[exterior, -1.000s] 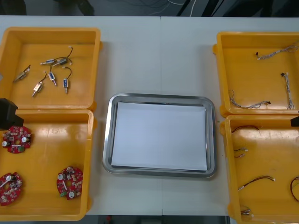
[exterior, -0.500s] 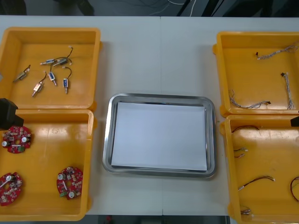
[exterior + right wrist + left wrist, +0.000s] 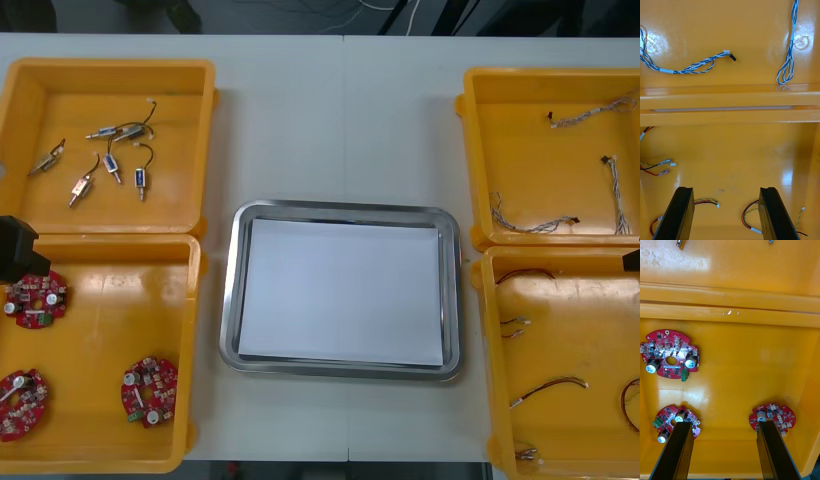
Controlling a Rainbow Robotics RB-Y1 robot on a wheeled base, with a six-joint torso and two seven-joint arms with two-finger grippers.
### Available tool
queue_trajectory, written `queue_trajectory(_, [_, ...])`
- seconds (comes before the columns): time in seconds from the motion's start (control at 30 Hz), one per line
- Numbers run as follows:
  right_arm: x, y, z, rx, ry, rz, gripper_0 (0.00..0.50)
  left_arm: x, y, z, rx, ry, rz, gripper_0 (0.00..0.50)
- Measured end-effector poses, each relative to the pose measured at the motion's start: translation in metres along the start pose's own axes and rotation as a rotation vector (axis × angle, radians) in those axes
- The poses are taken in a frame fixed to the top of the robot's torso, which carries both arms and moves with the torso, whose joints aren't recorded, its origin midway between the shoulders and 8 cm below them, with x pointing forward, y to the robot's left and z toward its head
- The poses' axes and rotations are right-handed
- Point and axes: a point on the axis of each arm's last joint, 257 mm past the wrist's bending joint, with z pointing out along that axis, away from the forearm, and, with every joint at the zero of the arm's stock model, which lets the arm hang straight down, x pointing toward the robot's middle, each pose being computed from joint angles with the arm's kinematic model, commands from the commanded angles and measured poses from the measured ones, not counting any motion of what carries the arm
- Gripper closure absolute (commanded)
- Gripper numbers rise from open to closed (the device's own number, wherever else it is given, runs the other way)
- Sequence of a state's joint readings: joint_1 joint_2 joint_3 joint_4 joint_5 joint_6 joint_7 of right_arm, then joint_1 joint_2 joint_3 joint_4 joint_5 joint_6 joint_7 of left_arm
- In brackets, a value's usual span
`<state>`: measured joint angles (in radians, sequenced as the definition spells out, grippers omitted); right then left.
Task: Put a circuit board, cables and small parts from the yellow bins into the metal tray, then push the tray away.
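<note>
The metal tray [image 3: 342, 211], white inside, lies at the table's middle with nothing in it. Three round red circuit boards [image 3: 35, 298] [image 3: 20, 390] [image 3: 149, 390] lie in the near-left yellow bin [image 3: 100, 330]. My left gripper [image 3: 724, 423] hangs open above that bin, one board [image 3: 773, 417] by one finger and another [image 3: 675, 420] by the other. My right gripper [image 3: 726, 189] hangs open over the near-right bin [image 3: 570, 330], above red and yellow cables [image 3: 748, 217]. Small metal parts [image 3: 105, 160] lie in the far-left bin [image 3: 110, 70].
Twisted blue and white cables [image 3: 535, 225] [image 3: 696, 66] lie in the far-right bin [image 3: 540, 100]. A black part of the left arm [image 3: 18, 248] shows at the left edge, and a bit of the right arm [image 3: 631, 261] at the right edge. Bare table surrounds the tray.
The black part of the left arm has slipped very slightly toward the near edge. Nothing else has moved.
</note>
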<state>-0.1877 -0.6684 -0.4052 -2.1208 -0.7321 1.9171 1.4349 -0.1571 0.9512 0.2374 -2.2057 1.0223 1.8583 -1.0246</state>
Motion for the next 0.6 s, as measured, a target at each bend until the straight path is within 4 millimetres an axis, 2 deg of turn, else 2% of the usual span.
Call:
queue_trajectory(0.37, [-0.001, -0.005, -0.003, 0.014, -0.002, -0.001, 0.000, -0.001, 0.000, 0.000, 0.001, -0.003, -0.001, 0.000])
queue_trajectory(0.6, [0.004, -0.011, -0.003, 0.019, 0.002, 0.016, 0.000, 0.004, 0.013, -0.004, -0.018, 0.006, -0.030, 0.000])
